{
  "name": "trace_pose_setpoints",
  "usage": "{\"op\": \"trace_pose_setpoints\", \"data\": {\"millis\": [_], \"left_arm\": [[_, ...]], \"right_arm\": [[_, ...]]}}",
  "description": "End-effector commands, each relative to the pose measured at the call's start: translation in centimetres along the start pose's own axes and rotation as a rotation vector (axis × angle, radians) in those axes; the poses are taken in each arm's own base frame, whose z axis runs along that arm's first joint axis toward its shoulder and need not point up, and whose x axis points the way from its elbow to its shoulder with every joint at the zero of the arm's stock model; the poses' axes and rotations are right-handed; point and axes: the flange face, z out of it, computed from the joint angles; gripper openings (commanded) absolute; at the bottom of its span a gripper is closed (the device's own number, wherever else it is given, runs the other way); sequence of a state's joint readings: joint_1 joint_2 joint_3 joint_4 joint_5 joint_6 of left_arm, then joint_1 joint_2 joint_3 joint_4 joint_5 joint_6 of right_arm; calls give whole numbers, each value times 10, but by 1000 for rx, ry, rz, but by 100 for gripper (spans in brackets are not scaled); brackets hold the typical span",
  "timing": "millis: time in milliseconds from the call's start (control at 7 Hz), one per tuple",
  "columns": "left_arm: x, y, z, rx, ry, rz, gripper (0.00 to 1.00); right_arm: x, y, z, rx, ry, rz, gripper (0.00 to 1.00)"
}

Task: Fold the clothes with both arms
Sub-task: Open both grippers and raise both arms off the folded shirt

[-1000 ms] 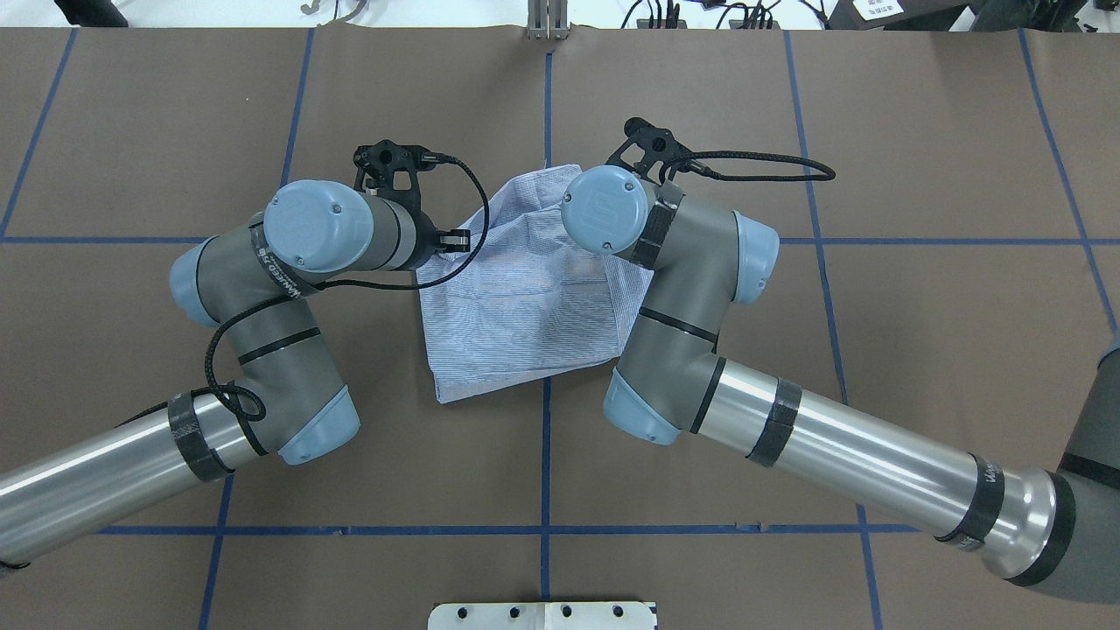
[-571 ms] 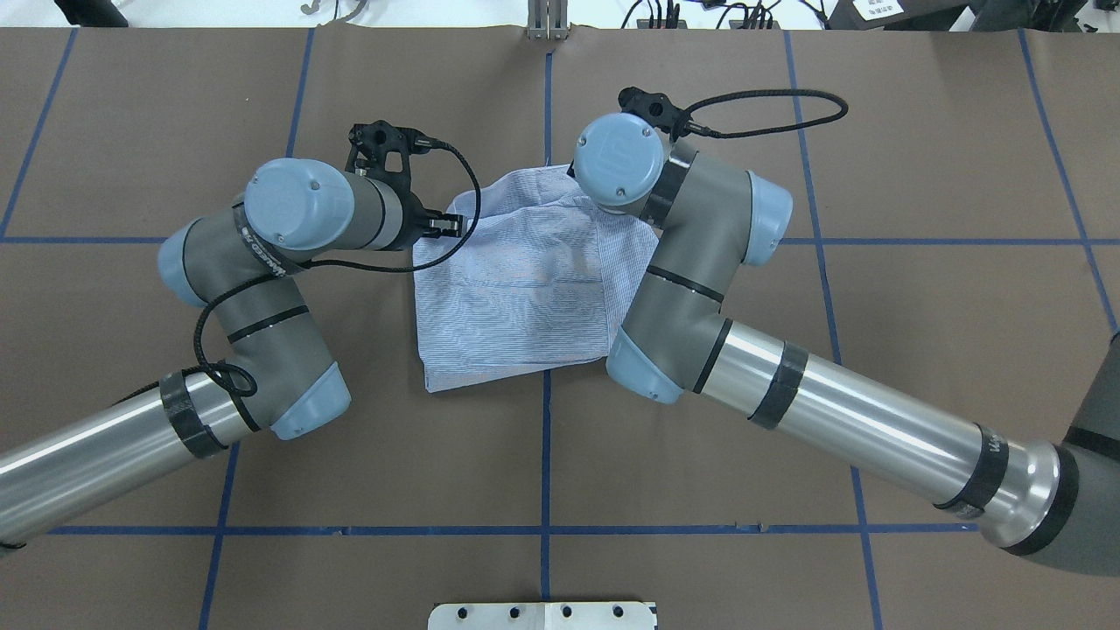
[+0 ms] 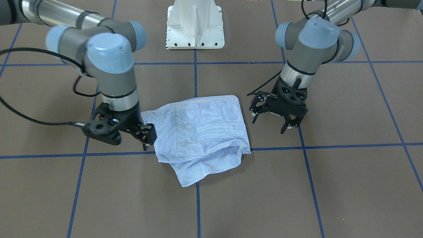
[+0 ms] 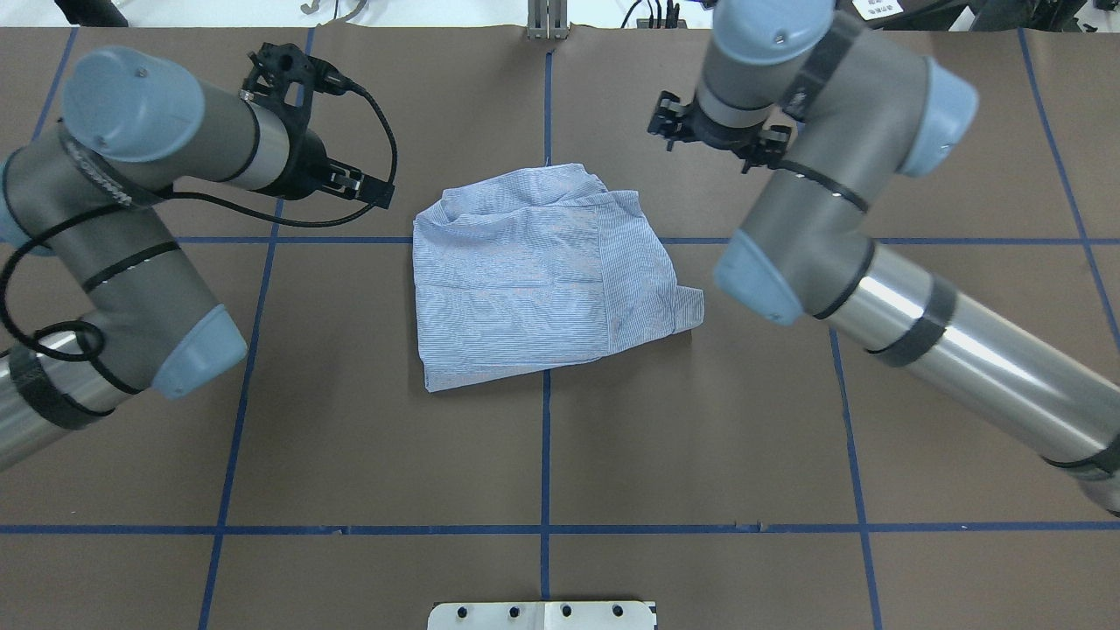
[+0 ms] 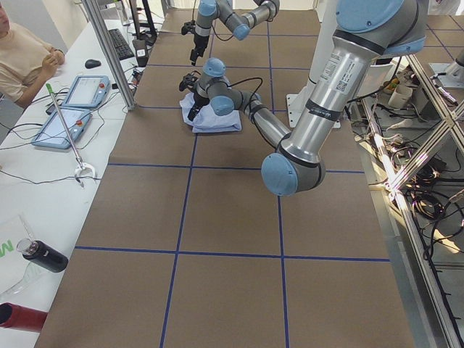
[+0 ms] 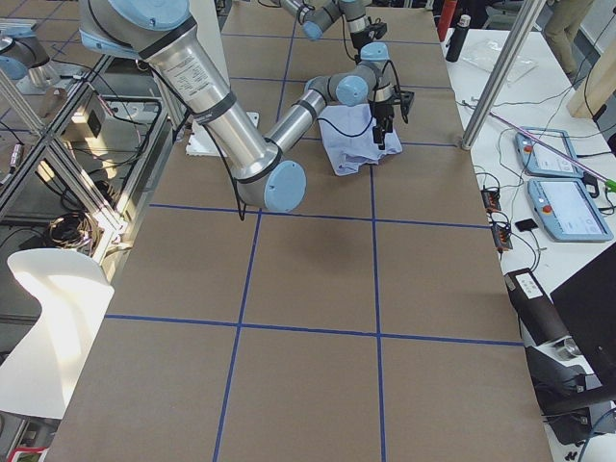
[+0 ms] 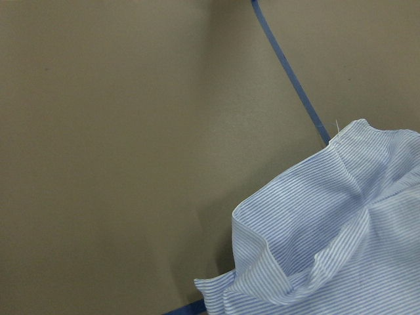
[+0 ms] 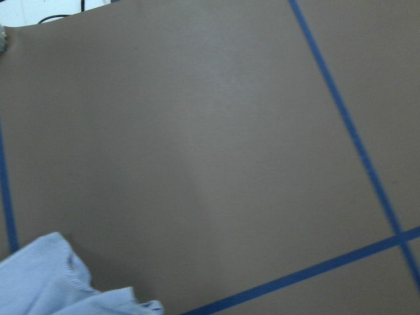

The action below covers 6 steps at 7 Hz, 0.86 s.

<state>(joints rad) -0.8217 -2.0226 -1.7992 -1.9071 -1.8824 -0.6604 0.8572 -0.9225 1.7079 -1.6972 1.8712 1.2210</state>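
The blue-and-white striped shirt point(image 3: 205, 132) lies folded into a rough square at the table's middle, free of both grippers in the overhead view point(image 4: 542, 271). My left gripper point(image 3: 269, 127) hangs open and empty beside the shirt, apart from it; overhead it point(image 4: 367, 188) is off to the shirt's left. My right gripper point(image 3: 147, 138) stands open at the shirt's other edge; whether it touches the cloth I cannot tell. Overhead it point(image 4: 713, 138) is raised beyond the shirt's far right corner. The wrist views show only shirt edges point(image 7: 341, 230) point(image 8: 46, 282), no fingers.
The brown table point(image 4: 350, 437) carries blue tape grid lines. The white pedestal base point(image 3: 195, 29) stands at the robot's side. A side bench holds tablets point(image 5: 76, 90) and a seated operator point(image 5: 22, 51).
Both arms have lifted and swung outward from the shirt, the left one to the left, the right one to the far right. The shirt lies uncovered, its right flap spread wider.
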Motion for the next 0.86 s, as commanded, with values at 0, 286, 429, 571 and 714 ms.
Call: {"op": "trace_pose_setpoints", "data": {"millis": [0, 286, 429, 571, 714], "left_arm": [[-84, 21, -73, -53, -97, 177, 100], [-205, 33, -127, -88, -159, 340, 100], [-237, 56, -139, -115, -138, 312, 100], [-246, 71, -141, -128, -133, 291, 100], [-255, 80, -132, -154, -137, 272, 100]], "right_arm": [[167, -39, -41, -84, 9, -169, 100], [336, -76, -52, -134, 18, -318, 100], [430, -77, -54, -163, 15, -392, 100], [506, -60, -52, -194, 26, -442, 100], [559, -36, -47, -229, 35, -458, 100]]}}
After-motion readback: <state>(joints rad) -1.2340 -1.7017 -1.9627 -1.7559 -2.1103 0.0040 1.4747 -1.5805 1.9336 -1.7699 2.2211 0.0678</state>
